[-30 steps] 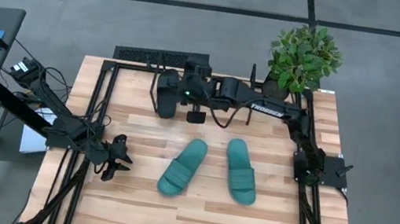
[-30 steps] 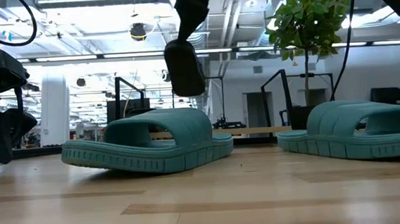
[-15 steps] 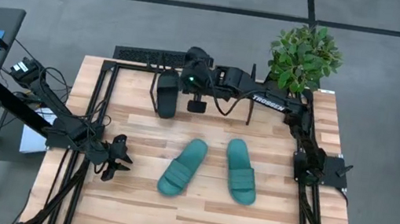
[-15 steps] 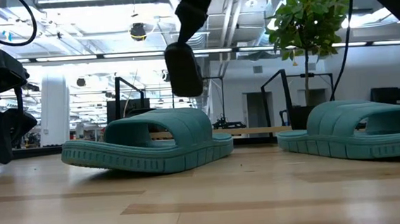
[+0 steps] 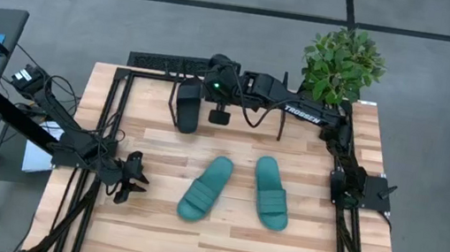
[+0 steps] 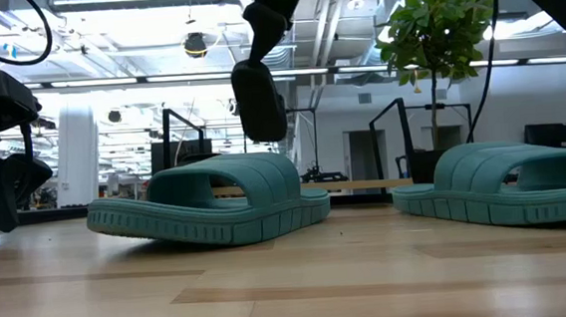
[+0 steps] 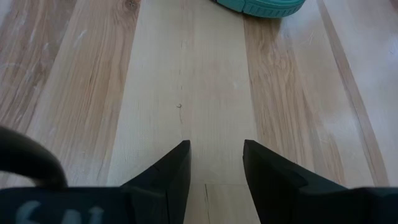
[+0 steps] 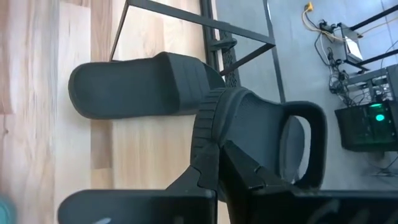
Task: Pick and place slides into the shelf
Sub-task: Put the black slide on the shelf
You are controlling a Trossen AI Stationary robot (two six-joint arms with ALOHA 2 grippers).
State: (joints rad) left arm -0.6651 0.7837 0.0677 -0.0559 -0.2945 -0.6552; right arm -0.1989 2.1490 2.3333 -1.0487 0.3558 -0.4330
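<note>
The high camera looked straight down on the whole wooden surface (image 5: 278,250) and both arms. The low camera sat at surface level, close to two teal slides (image 6: 211,201), facing level into the room behind; the high view showed the same pair (image 5: 205,187). The left wrist camera looked close down past its parted jaws at bare planks, a teal edge (image 7: 261,7) just ahead of them. The right wrist camera looked past its shut jaws at a black slide (image 8: 261,137) and another black slide (image 8: 140,84) beyond, by the shelf (image 8: 239,40).

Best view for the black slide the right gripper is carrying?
Right wrist view: the held black slide shows up close, clamped in the right gripper. High view shows it partly under the arm; low view shows a dark hanging shape; left wrist, nothing.
</note>
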